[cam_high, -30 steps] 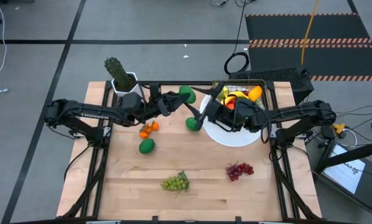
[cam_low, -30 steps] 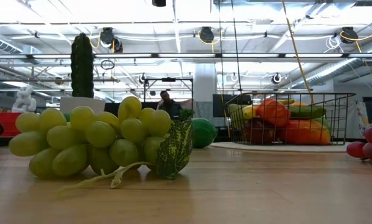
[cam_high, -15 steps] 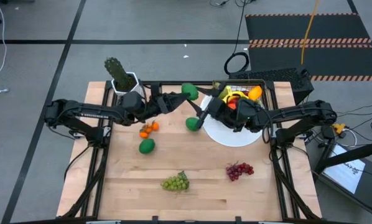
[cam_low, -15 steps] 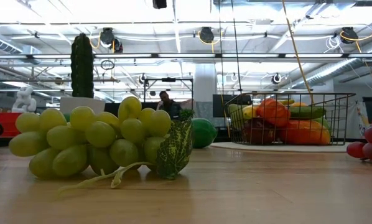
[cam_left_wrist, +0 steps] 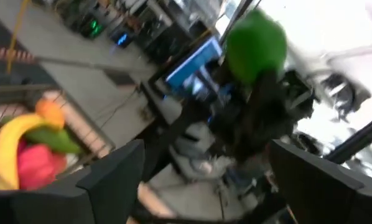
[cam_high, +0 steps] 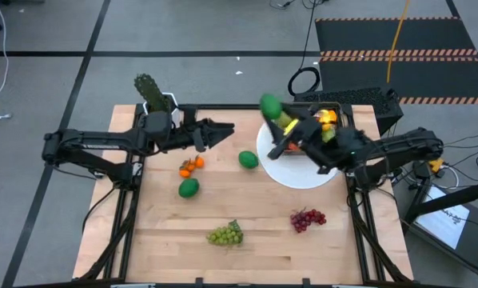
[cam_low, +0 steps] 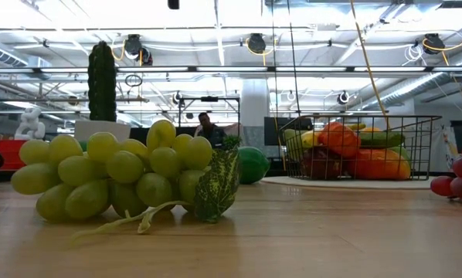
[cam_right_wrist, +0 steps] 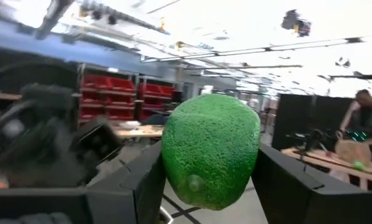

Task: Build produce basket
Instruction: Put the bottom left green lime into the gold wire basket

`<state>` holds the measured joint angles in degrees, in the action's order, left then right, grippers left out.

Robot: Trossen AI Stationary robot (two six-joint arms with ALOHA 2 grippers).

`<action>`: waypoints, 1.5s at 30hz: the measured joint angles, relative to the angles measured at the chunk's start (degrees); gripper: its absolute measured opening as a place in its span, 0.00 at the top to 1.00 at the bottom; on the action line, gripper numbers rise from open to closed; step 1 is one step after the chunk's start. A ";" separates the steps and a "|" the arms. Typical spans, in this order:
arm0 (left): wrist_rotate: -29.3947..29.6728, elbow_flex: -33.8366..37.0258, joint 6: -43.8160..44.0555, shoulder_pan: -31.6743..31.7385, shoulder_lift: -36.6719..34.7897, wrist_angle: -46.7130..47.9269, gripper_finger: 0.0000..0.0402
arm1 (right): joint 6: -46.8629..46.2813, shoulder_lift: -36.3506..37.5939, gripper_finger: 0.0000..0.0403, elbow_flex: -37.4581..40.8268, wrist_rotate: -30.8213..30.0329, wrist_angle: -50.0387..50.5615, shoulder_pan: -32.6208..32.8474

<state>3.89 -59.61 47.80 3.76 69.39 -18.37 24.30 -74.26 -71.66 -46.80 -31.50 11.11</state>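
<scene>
A wire basket (cam_high: pixel 335 132) full of produce stands on a white plate (cam_high: pixel 303 178) at the table's far right. My right gripper (cam_high: pixel 276 114) is shut on a green lime (cam_high: pixel 270 105), held in the air over the basket's left side. My left gripper (cam_high: pixel 228 130) stands open with nothing between its fingers, left of the lime and above the table. On the table lie a second lime (cam_high: pixel 248 159), a third lime (cam_high: pixel 189 188), small oranges (cam_high: pixel 191 166), green grapes (cam_high: pixel 225 234) and purple grapes (cam_high: pixel 307 218). My right gripper pinches the lime by two opposite sides (cam_right_wrist: pixel 173 155) between its two fingers (cam_right_wrist: pixel 136 186). The fingers come from the table's right, slanting a little upward. The lime is lifted clear of the table and the basket.
A potted cactus (cam_high: pixel 153 96) stands at the far left corner, behind my left arm. The basket holds a banana (cam_left_wrist: pixel 9 146) and other fruit. In the low view the green grapes (cam_low: pixel 123 181) fill the foreground, and a person (cam_low: pixel 208 127) shows far beyond the table.
My left gripper has opened, let go of the lime and drawn back toward the table's left edge. My right gripper has taken the lime over, rolled its wrist, and carried it up and toward the far right, over the basket's left side.
</scene>
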 joint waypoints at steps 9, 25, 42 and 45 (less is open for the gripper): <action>-2.61 -0.02 0.91 -1.51 -1.63 13.34 0.29 | -12.02 6.41 0.49 0.00 -12.24 9.91 0.27; -2.41 -0.02 1.79 -2.26 -1.17 17.36 0.43 | -72.67 15.22 0.49 0.00 7.99 70.59 -6.43; -1.51 -0.02 -0.41 -1.11 -1.17 18.38 0.45 | -72.17 20.68 0.49 0.44 27.56 106.66 -26.14; -0.84 -0.02 -0.79 -1.11 -1.17 18.75 0.45 | -69.84 20.64 0.49 2.47 27.69 107.05 -29.05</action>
<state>3.05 -59.64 47.01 2.66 68.23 0.38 -45.54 -53.62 -69.19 -19.11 75.55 -17.95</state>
